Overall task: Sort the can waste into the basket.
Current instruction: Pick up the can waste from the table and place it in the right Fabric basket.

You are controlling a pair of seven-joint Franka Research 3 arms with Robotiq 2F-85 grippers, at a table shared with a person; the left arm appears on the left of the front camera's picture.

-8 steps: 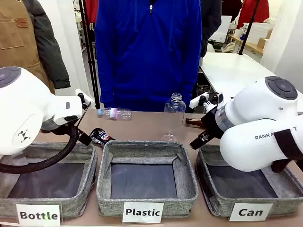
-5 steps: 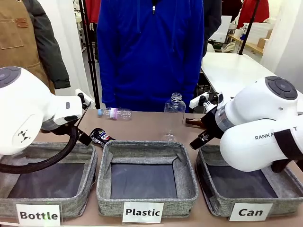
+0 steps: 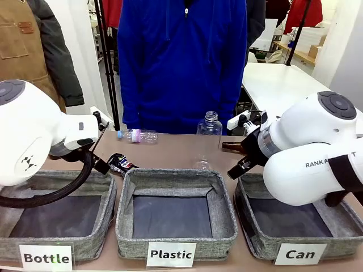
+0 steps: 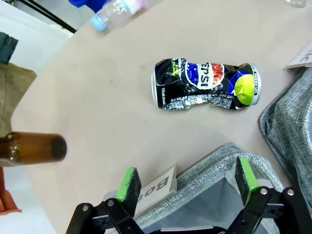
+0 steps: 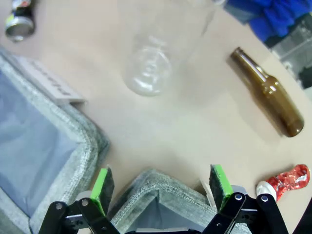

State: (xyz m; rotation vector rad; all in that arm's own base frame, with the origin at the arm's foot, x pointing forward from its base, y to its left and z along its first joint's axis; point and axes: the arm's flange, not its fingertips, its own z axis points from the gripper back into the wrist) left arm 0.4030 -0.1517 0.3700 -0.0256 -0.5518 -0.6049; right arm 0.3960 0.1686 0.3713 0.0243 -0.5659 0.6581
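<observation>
Baskets in a row, Bottle basket [image 3: 91, 249], Plastic basket [image 3: 130, 241], Can basket [image 3: 258, 248] on the right, black can [image 4: 205, 85] with "PSI" letters on worktop [image 4: 97, 107] by wide-open left end effector [image 4: 187, 178], red can [image 5: 287, 181] by wide-open right end effector [image 5: 161, 183].

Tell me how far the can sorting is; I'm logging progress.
Nothing looks done yet: the black can and the red can both lie on the table, outside the Can basket. Nothing is in hand; the left gripper and right gripper are open. Both cans are left to sort.

Table [image 3: 170, 152] bears Bottle basket [image 3: 106, 211] lower left, Plastic basket [image 3: 170, 174] lower centre, Can basket [image 3: 243, 214] lower right. Behind them: black can [image 3: 122, 164] left, lying plastic bottle [image 3: 138, 135], upright bottle [image 3: 209, 139] centre, brown bottle [image 3: 232, 146] right.
</observation>
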